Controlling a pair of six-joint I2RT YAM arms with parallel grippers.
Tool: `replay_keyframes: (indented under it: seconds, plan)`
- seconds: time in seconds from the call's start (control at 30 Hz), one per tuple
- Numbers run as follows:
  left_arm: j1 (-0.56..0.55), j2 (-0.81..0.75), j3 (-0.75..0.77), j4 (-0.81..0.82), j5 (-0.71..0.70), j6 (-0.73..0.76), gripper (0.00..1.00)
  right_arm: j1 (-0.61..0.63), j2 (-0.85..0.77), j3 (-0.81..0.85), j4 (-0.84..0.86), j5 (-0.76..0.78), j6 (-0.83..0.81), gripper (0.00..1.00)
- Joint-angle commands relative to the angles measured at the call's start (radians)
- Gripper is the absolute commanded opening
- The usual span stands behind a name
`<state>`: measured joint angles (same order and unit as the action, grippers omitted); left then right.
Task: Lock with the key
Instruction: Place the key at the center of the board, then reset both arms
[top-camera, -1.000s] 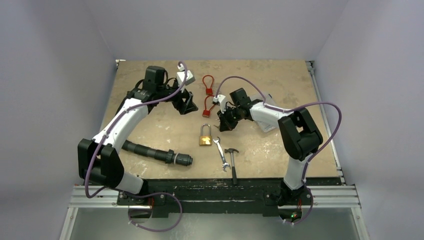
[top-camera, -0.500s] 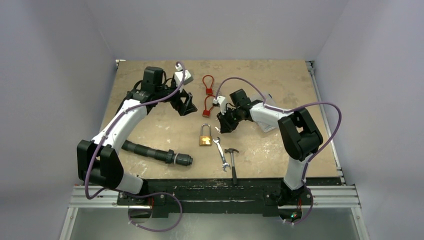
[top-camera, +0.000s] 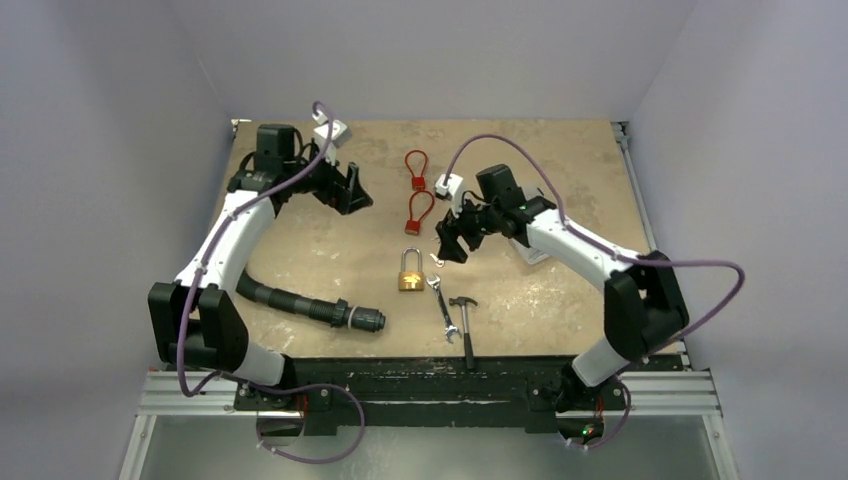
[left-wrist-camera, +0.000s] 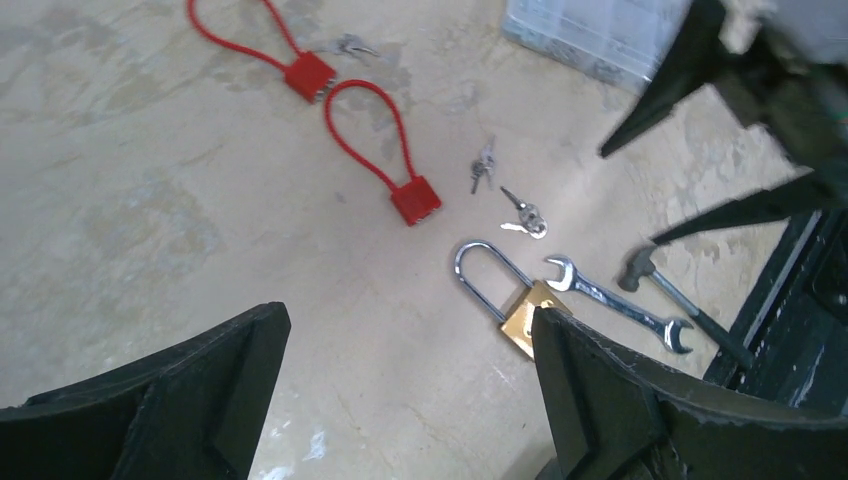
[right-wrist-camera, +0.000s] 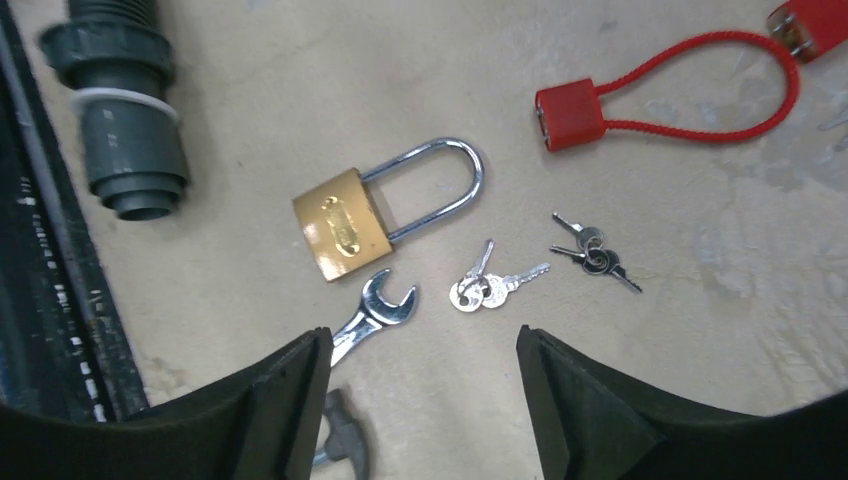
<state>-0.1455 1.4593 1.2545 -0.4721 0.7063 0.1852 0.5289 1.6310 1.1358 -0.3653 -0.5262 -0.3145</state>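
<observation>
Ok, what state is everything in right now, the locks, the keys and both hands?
Padlock: shackle looks shut, no key in it.
Near cable lock: loop closed.
Far cable lock: loop closed.
Keys: two bunches, lying loose, unheld.
Left hand: open, empty.
Right hand: open, empty, above the keys.

Boxed in on three sides by plain pale lilac-grey walls (top-camera: 430, 50) — left, back and right. Between them, a square tabletop of worn beige board (top-camera: 570, 150), blotched with greyish stains. Along its near edge, a black mounting strip (top-camera: 430, 368), then a silver slotted metal rail (top-camera: 670, 395). Below that, a dull grey surface (top-camera: 450, 450) — possibly floor. Soft, even light throughout.
</observation>
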Motion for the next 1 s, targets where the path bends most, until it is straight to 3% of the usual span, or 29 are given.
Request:
replay_keyframes:
  seconds: [0.0,0.13,0.33,0.53,0.7,0.97]
  plan:
    - [0.095,0.033,0.124,-0.103,0.011,-0.064,1.0,-0.021,-0.155,-0.027,0.012,-0.041,0.008,0.81]
    - [0.212,0.062,0.157,-0.165,0.016,-0.062,1.0,-0.087,-0.289,-0.057,0.028,-0.057,0.05,0.99]
    - [0.291,0.145,0.244,-0.281,-0.176,-0.048,1.0,-0.246,-0.423,-0.089,0.037,-0.042,0.143,0.99]
    - [0.319,0.185,0.205,-0.283,-0.375,-0.001,1.0,-0.461,-0.445,-0.122,0.031,0.005,0.24,0.99]
    - [0.321,0.181,0.127,-0.248,-0.404,0.005,1.0,-0.608,-0.424,-0.181,0.048,0.015,0.251,0.99]
    - [0.322,0.139,0.071,-0.188,-0.412,-0.048,1.0,-0.635,-0.413,-0.212,0.068,0.006,0.262,0.99]
